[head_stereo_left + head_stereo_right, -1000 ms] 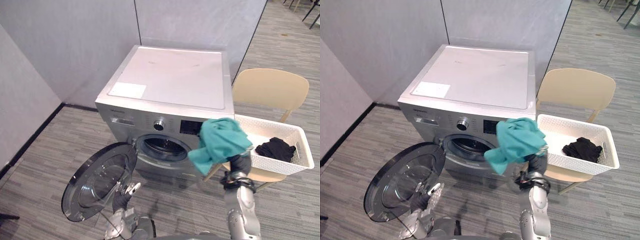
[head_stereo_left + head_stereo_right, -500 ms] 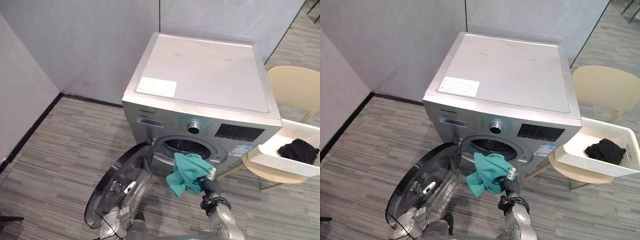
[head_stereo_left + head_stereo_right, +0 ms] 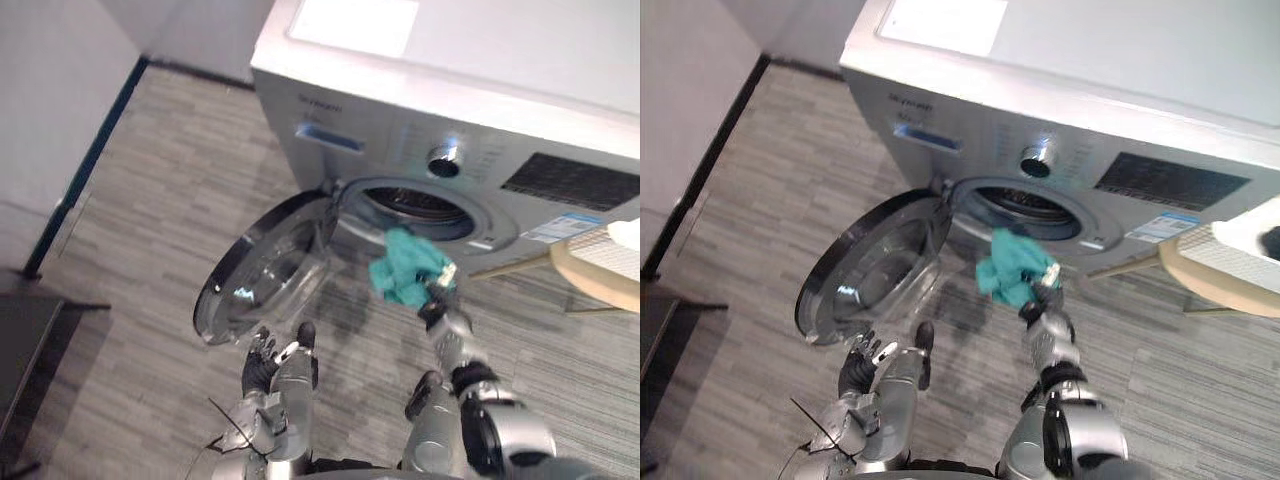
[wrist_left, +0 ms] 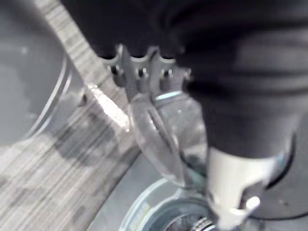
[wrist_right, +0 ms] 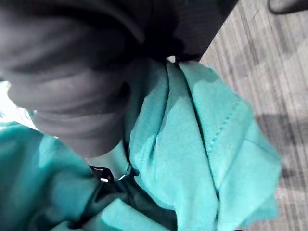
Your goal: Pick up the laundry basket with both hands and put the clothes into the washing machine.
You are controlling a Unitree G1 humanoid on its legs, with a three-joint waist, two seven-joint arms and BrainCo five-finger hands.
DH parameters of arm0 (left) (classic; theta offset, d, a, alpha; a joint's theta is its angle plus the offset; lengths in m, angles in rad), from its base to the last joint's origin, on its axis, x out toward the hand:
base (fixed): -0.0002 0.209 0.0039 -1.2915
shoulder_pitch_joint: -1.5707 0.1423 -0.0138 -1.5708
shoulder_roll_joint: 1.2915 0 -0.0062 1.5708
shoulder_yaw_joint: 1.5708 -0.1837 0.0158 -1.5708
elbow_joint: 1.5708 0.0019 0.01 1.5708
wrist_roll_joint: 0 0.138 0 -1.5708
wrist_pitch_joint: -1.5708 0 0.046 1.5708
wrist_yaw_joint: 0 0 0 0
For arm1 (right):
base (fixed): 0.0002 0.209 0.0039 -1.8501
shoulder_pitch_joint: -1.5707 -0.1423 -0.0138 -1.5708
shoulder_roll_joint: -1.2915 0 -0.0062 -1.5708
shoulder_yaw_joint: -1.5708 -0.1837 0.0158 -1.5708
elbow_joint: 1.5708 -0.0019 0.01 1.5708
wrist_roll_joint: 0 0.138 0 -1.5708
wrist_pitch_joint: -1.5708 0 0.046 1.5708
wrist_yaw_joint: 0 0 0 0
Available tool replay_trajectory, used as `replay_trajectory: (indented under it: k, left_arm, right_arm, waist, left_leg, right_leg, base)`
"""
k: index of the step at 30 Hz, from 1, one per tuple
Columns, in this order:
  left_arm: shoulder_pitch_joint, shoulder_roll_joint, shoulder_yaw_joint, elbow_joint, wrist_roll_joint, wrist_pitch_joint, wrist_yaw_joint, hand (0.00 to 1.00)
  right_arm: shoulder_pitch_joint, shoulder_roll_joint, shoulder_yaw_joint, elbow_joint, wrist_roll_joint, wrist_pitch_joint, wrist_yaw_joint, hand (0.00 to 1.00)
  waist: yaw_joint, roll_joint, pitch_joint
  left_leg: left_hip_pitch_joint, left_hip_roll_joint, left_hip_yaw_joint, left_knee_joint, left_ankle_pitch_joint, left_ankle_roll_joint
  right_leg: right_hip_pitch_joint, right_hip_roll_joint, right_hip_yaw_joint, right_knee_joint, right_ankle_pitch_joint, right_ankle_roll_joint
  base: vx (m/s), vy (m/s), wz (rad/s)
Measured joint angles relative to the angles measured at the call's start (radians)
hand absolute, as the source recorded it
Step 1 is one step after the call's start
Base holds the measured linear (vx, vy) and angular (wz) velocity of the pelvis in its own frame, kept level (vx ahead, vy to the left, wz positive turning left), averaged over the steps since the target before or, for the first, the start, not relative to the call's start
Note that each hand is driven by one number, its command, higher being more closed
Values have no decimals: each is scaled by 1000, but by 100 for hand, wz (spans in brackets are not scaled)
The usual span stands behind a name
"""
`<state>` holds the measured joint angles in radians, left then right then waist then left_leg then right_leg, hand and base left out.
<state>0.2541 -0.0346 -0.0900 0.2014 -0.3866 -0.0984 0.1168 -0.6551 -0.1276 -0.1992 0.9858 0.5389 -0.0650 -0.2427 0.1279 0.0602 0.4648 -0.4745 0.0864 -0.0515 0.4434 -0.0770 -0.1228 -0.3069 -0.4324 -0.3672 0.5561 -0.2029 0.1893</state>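
The washing machine (image 3: 450, 90) takes up the top of the frame, its far edge cut off. Its round door (image 3: 262, 275) hangs wide open at centre left, with bare floor (image 3: 140, 220) on its left. The drum mouth (image 3: 420, 205) gapes at centre. The laundry basket (image 3: 1230, 240) sits on a chair (image 3: 600, 278) at the right edge, mostly cut off. A teal cloth (image 3: 402, 275) hangs just below the drum mouth, bunched in the curled fingers of the right hand (image 3: 440, 295). The left hand (image 3: 262, 362), lower centre, spreads its fingers and holds nothing
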Motion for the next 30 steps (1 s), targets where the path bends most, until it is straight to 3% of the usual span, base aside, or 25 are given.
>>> replay_trajectory:
  k: [2, 5, 13, 15, 19, 23, 24, 28, 30]
  left_arm:
    - [-6, -1, -18, -38, -15, -9, 4, 0]
    - [-41, -12, -49, -65, -36, -21, 18, 0]
    - [-61, -12, -96, -113, -63, -21, 19, 0]
    - [-62, -12, -97, -142, -79, -22, 21, 0]
    - [-62, -16, -97, -255, -107, -29, 42, 0]
    - [-60, -28, -88, -326, -125, -40, 89, 0]
    - [-55, -29, -82, -326, -131, -40, 106, 0]
    - [-56, -29, -80, -327, -133, -42, 127, 0]
    - [-60, -28, -96, -328, -133, -43, 128, 0]
  right_arm:
    - [-108, -67, -13, 23, 12, 0, -2, 100]
    - [-288, -239, -27, 58, 73, -2, -14, 100]
    - [-513, -527, 17, 191, 218, -3, -45, 100]
    - [-555, -552, 32, 206, 263, -5, -58, 100]
    - [-626, -593, 59, 167, 431, -32, -112, 100]
    - [-646, -695, 59, -35, 651, -131, -222, 100]
    - [-656, -704, 59, -57, 691, -135, -248, 0]
    - [-656, -702, 89, -71, 746, -191, -305, 0]
    - [-656, -686, 78, -101, 747, -250, -321, 0]
  waist:
    - [8, 20, 11]
    - [44, 48, 32]
    - [73, 70, 45]
    - [79, 72, 47]
    - [83, 75, 46]
    - [94, 101, 49]
    - [101, 102, 49]
    - [104, 102, 49]
    - [96, 103, 49]
  left_leg:
    - [-65, -5, -19, 28, 5, 3]
    - [-164, -30, -45, 44, 39, 9]
    - [-297, -69, -96, -1, 111, 10]
    - [-322, -68, -99, -36, 139, 11]
    - [-363, -60, -93, -139, 203, 10]
    - [-437, -49, -26, -229, 227, -4]
    - [-449, -49, -15, -228, 235, -9]
    - [-473, -35, 3, -196, 300, 27]
    - [-480, -36, 15, -193, 312, 41]
  right_leg:
    - [-48, -14, -16, 34, -5, -1]
    - [-124, -45, -48, 81, -12, -1]
    - [-227, -81, -112, 117, -17, -15]
    - [-262, -81, -121, 107, -8, -27]
    - [-338, -77, -127, 78, 30, -34]
    - [-442, -113, -138, 79, 60, -36]
    - [-461, -117, -135, 79, 75, -34]
    - [-467, -122, -134, 89, 84, -30]
    - [-467, -127, -141, 90, 89, -32]
  base:
    - [-60, -1, 37]
    - [-42, 16, 41]
    - [-29, 11, 29]
    - [-20, 14, 8]
    - [-45, 29, 3]
    - [-122, 53, 19]
    - [-85, 53, -8]
    - [-33, 32, -10]
    - [26, 1, 2]
